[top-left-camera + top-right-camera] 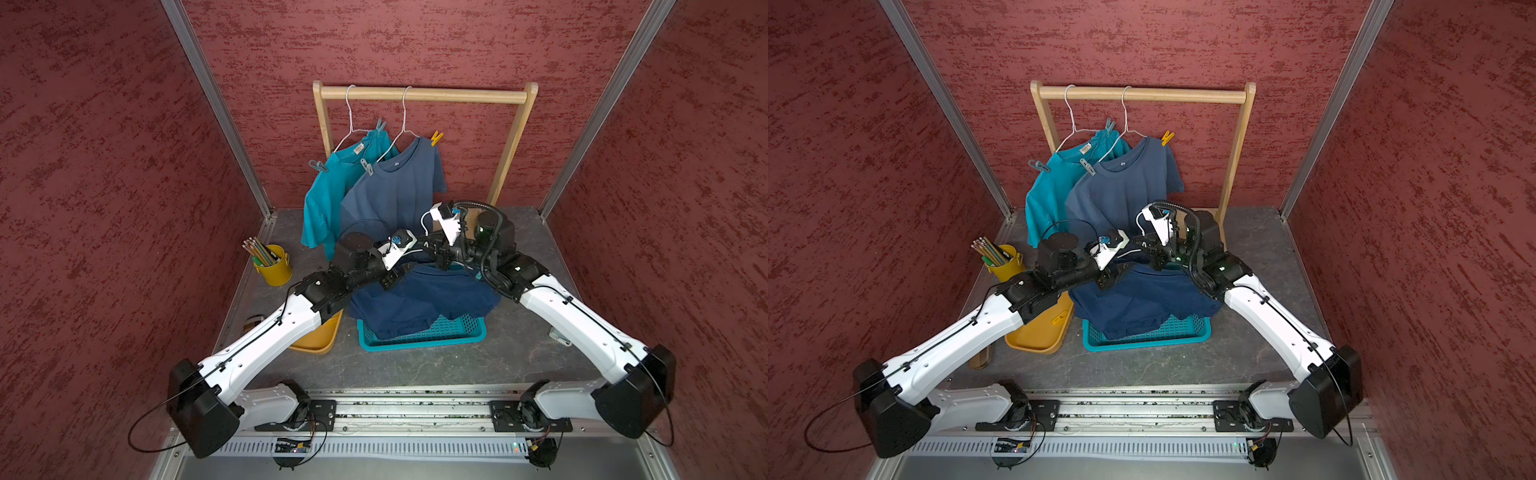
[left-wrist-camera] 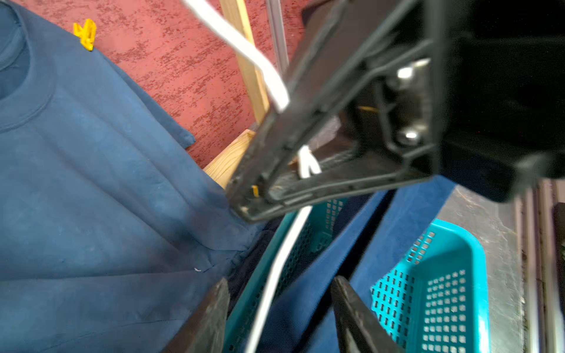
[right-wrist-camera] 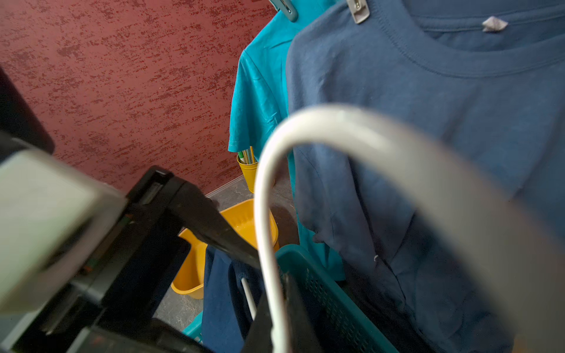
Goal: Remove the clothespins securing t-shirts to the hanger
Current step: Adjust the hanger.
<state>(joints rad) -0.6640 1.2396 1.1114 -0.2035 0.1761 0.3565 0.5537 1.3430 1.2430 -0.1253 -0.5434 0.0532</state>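
At the back of the booth, the wooden rack [image 1: 419, 94] is carrying two hung shirts, the teal t-shirt [image 1: 324, 199] and the slate blue t-shirt [image 1: 395, 191] overlapping it. In front, the navy t-shirt [image 1: 419, 299] is sagging over the teal basket [image 1: 419, 344], partly spilling past the rim, with the yellow tray [image 1: 1034, 340] lying just beside it.

Both arms are crowding in over that navy shirt. The right gripper [image 3: 276, 308] is pinching tight on the white hanger [image 3: 260, 214], whose wire is running through its closed jaws. The left gripper [image 2: 279, 284] is standing about half apart, its fingers [image 2: 211, 318] straddling the same wire and gripping nothing that I can see.

Four clothespins are biting on the hung shirts: a teal clothespin [image 1: 380, 124] and a grey-blue clothespin [image 1: 318, 166] on the teal one, a grey clothespin [image 1: 365, 167] and a yellow clothespin [image 1: 436, 138] on the slate one. What looks like a loose yellow pin [image 1: 1059, 319] is lying in the tray. No pin is showing on the navy shirt.

I'm thinking the danger is the left jaws catching cloth along with wire and dragging the shirt off the basket. The thin wire could also be swivelling in the right pinch, and with the fingers working this near each other, they could be knocking together.
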